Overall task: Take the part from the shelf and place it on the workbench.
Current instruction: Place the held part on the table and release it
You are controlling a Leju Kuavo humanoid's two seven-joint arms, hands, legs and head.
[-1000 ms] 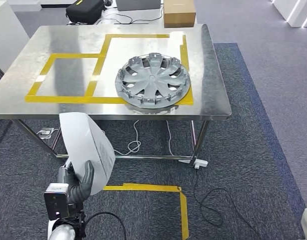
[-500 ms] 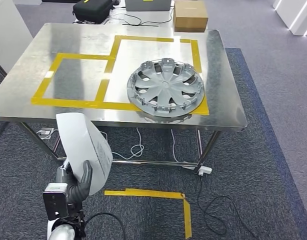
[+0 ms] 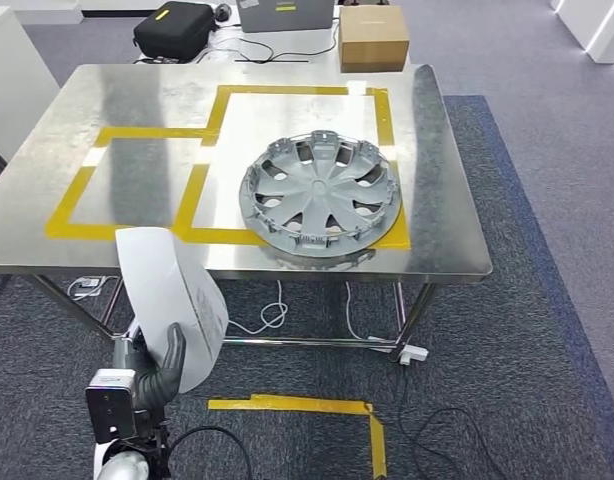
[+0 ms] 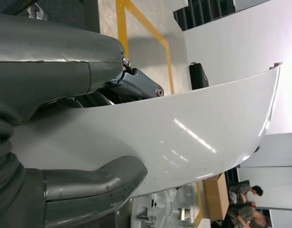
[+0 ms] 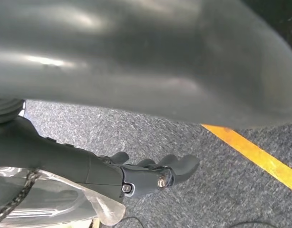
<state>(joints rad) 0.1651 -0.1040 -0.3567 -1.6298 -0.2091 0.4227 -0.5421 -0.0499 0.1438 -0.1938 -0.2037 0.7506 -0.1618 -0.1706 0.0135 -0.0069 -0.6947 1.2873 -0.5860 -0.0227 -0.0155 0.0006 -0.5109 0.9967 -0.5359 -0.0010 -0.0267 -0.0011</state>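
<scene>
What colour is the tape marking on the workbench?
Yellow tape on the steel workbench, best seen in the head view.

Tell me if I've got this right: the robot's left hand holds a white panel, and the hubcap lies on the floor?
Not quite. The left hand does hold the white panel, but the hubcap lies on the steel table, inside the yellow tape; the head view shows it.
</scene>
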